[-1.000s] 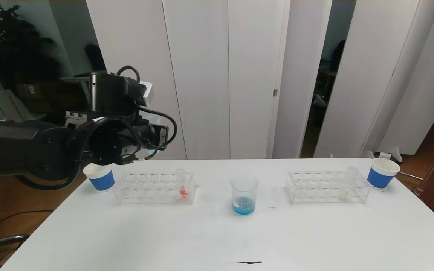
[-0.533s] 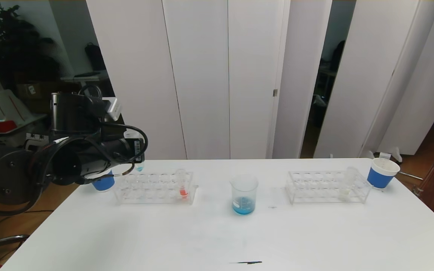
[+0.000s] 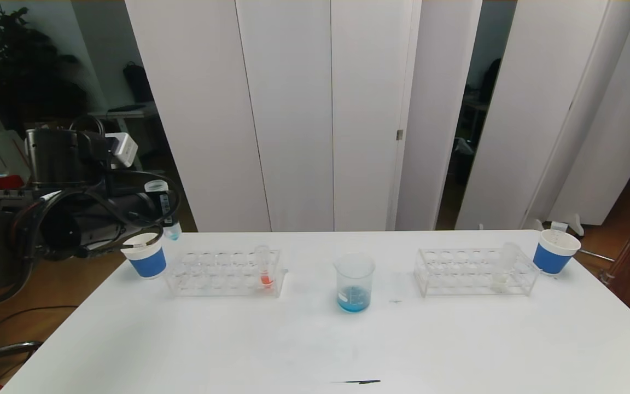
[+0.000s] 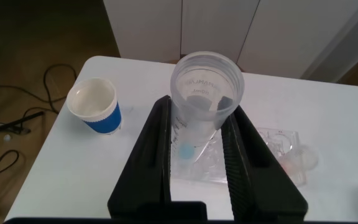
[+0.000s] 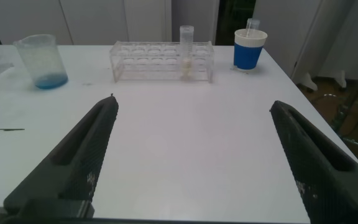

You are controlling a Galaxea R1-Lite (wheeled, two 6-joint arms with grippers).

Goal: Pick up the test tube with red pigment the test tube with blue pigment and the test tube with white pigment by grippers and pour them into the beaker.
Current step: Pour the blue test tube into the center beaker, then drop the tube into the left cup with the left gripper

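My left claw (image 4: 197, 134): clamped on the blue tube (image 4: 199, 93), above the cup (image 3: 144, 255) at table's ten o'clock. My right claw (image 5: 191, 155): spread wide, holding nothing.

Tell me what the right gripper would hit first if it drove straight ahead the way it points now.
Probably the rack holding the test tube with white pigment; bare table lies between. The right gripper is open; depth is uncertain.

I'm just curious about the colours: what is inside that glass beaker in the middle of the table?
The beaker holds a shallow layer of bright blue liquid at its bottom; above that it looks empty. It is clear glass, so nothing inside is hidden.
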